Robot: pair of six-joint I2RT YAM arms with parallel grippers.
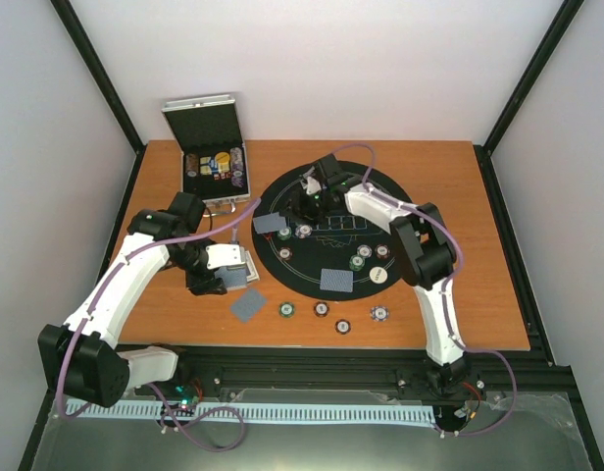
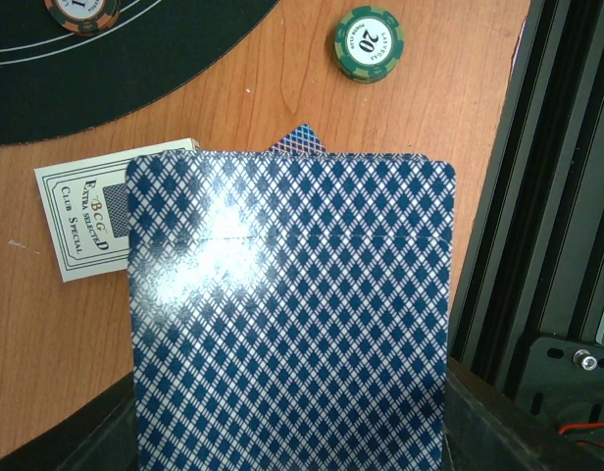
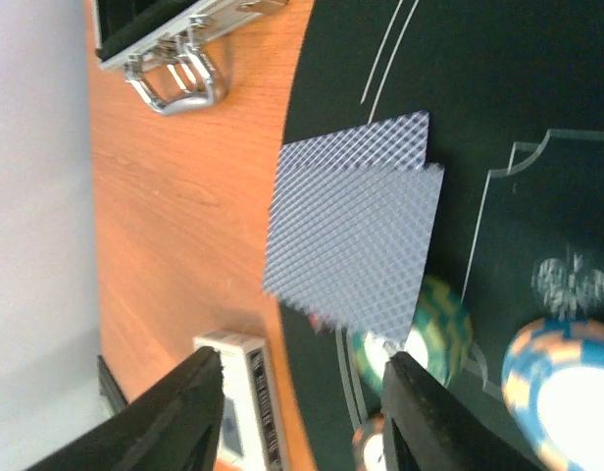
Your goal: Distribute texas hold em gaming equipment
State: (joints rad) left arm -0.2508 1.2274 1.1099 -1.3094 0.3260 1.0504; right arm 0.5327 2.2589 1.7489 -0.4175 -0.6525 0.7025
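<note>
We are dealing out the cards.
On the bench (image 1: 459, 294) lies the round mat (image 1: 307, 265). Our left jaws clamp the deck (image 2: 287, 314) beside it; our right jaws, apart and empty, hang over two cards (image 3: 351, 235) at its edge. Next, we think: pull another card off.

An open silver hinged metal case (image 1: 202, 118) stands by the far-left corner of the orange-brown wooden tabletop (image 1: 478, 245). A round black mat (image 1: 304, 270) with white lines covers the surface's middle, near it.
</note>
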